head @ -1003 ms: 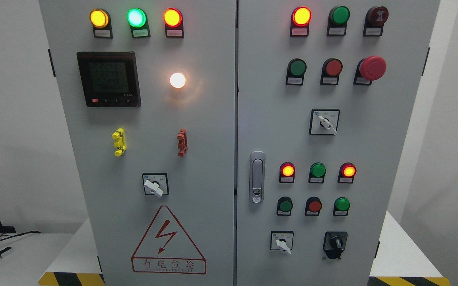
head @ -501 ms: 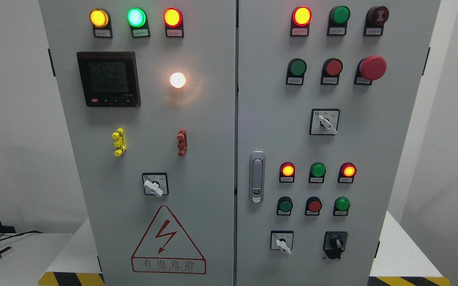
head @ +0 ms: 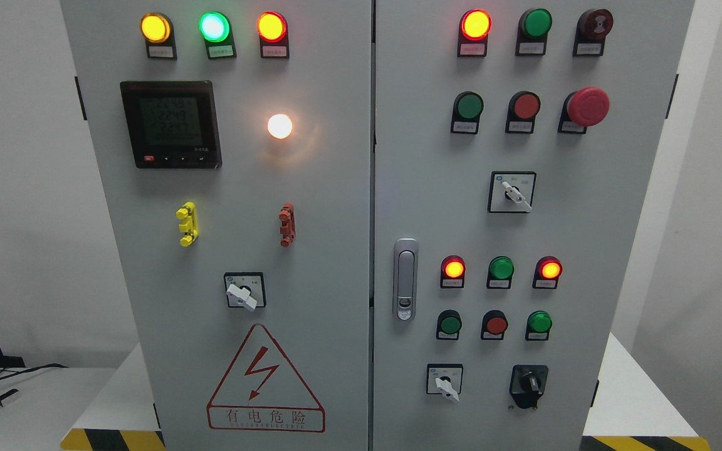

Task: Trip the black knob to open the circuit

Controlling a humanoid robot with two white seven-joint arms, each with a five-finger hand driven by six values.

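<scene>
Head view, grey cabinet [head: 311, 188] on white table [head: 624, 394], black knob [head: 529, 380] untouched, hands unseen.

Black knob [head: 529, 381] low right on cabinet [head: 336, 250].

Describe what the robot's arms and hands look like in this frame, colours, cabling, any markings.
Neither arm nor hand shows in the head view, so no colour, cable or marking can be told. The picture holds only the grey cabinet, with the black knob at the lower right of its right door and nothing near it.
</scene>
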